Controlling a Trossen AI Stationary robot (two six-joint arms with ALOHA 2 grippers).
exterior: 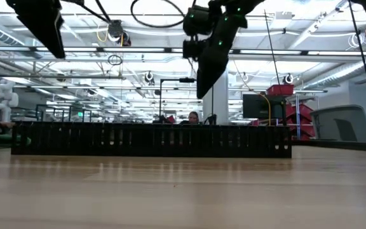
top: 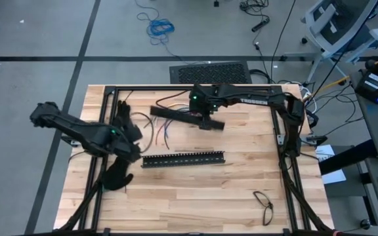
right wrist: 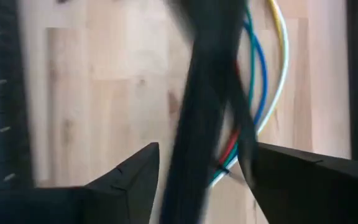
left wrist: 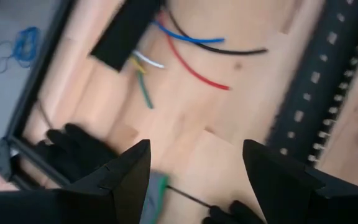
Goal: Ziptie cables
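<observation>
We see the wooden table (top: 195, 190) first, framed by a black metal rail. On it lie two long black bars: one (top: 183, 158) slotted and flat near the middle, ahead of the left fingers, and a second one (top: 176, 115) angled beneath the right arm.

The left arm reaches in over the table's left edge. Its gripper, the left gripper (left wrist: 194, 180), stands open with a clear gap between the two dark fingers (left wrist: 126, 174), and nothing sits between them. Black gloves (left wrist: 73, 152) lie just below and beside those fingers, one more glove (top: 118, 177) resting closer to the near table edge.

The right arm stretches in from the right side, and the right gripper (right wrist: 204, 186) hovers over the second bar. Its fingers (right wrist: 135, 171) are spread apart; a dark blurred length, that bar as far as we can tell, runs through the gap, but we cannot tell whether the fingers touch it.

The cables (left wrist: 185, 59) lie loose on the wood beyond the left fingers, red, blue, white and yellow-green, curving out from under the angled bar. Past the right fingers the same cables (right wrist: 263, 93) arc beside the dark length.

A thin dark ziptie (top: 195, 148) lies straight on the wood, between the black gloves. A pair of glasses (top: 264, 203) lies near the right front corner, well apart from both grippers.
</observation>
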